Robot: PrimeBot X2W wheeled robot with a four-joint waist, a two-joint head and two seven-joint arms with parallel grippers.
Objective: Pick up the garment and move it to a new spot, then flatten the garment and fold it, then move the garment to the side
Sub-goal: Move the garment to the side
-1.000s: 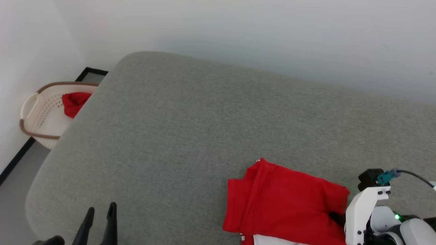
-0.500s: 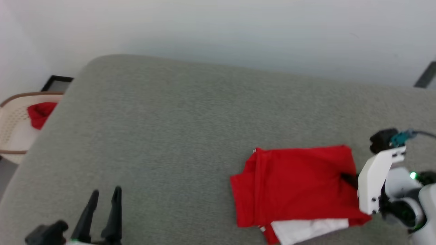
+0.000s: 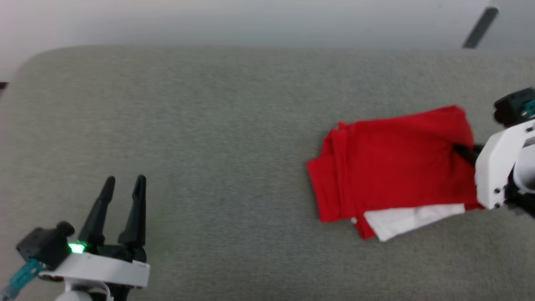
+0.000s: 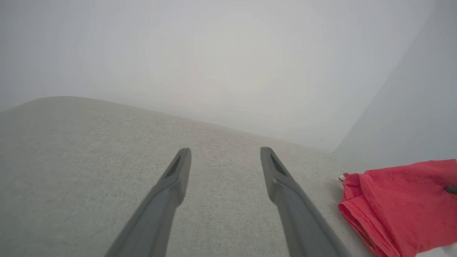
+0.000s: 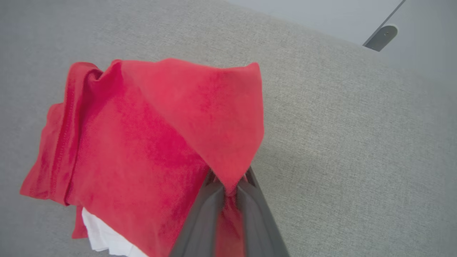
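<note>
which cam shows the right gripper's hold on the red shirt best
The right wrist view: the right gripper is shut on a pinched edge of the garment, close up. The head view shows the whole folded garment, but the white wrist hides most of the grip. The left wrist view catches one end of it.

Grey fabric surface — pale wall behind, dark bar upper right.

The garment is soft matt cloth — the grey surface rough-woven.
</note>
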